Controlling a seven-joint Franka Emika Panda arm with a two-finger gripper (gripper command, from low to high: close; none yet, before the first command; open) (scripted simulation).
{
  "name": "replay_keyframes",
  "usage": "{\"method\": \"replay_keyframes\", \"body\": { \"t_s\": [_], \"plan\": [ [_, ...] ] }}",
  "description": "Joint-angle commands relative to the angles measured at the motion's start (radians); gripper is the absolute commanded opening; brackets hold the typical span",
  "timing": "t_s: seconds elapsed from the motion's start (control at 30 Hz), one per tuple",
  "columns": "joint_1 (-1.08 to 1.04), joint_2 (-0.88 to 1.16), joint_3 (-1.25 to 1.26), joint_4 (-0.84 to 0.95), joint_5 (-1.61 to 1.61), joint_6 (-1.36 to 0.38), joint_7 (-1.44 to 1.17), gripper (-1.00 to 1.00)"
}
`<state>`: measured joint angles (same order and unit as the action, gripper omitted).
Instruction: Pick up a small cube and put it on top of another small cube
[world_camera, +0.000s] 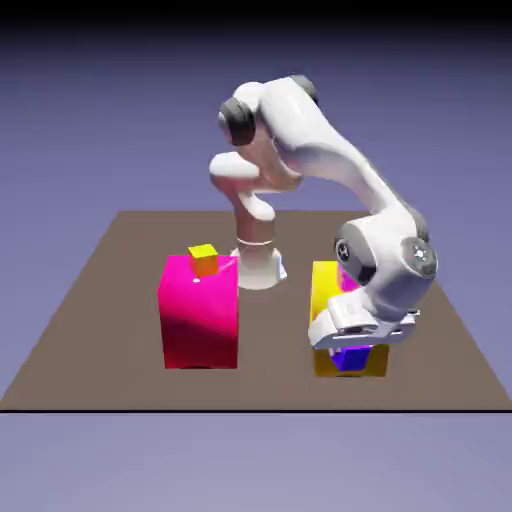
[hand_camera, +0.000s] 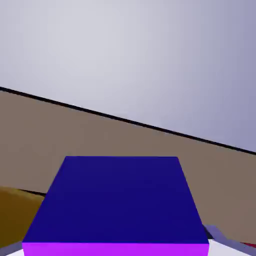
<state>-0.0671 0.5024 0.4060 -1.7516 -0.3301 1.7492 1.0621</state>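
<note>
The small cube (world_camera: 349, 358), violet with bluer faces, sits just under my hand, low in front of the big yellow block (world_camera: 322, 290) on the exterior view's right. My gripper (world_camera: 350, 350) reaches down over it, shut on its sides. In the hand view the small cube (hand_camera: 120, 200) fills the lower middle, with a blue top and a magenta strip along the bottom edge. A grey fingertip (hand_camera: 216, 233) shows at each side of it. A small yellow-orange cube (world_camera: 203, 259) rests on top of the big pink block (world_camera: 200, 315).
My forearm and wrist cover much of the yellow block; a magenta patch (world_camera: 348, 280) shows beside the wrist. The robot's base (world_camera: 258, 262) stands behind and between the blocks. A yellow-brown surface (hand_camera: 17, 205) lies at the hand view's lower left.
</note>
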Motion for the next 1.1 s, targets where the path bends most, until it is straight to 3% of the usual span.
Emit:
{"method": "replay_keyframes", "body": {
  "t_s": [0.0, 0.77, 0.93, 0.97, 1.07],
  "plan": [
    [-0.006, -0.036, -0.025, -0.023, 0.013, -0.007, -0.002, -1.00],
    [-0.139, -0.827, -0.565, -0.536, 0.357, -0.142, -0.064, -1.00],
    [-0.139, -0.824, -0.564, -0.709, 0.359, 0.035, -0.068, -1.00],
    [-0.139, -0.824, -0.564, -0.709, 0.359, 0.035, -0.068, 1.00],
    [-0.139, -0.825, -0.564, -0.637, 0.359, -0.039, -0.067, 1.00]
  ]
}}
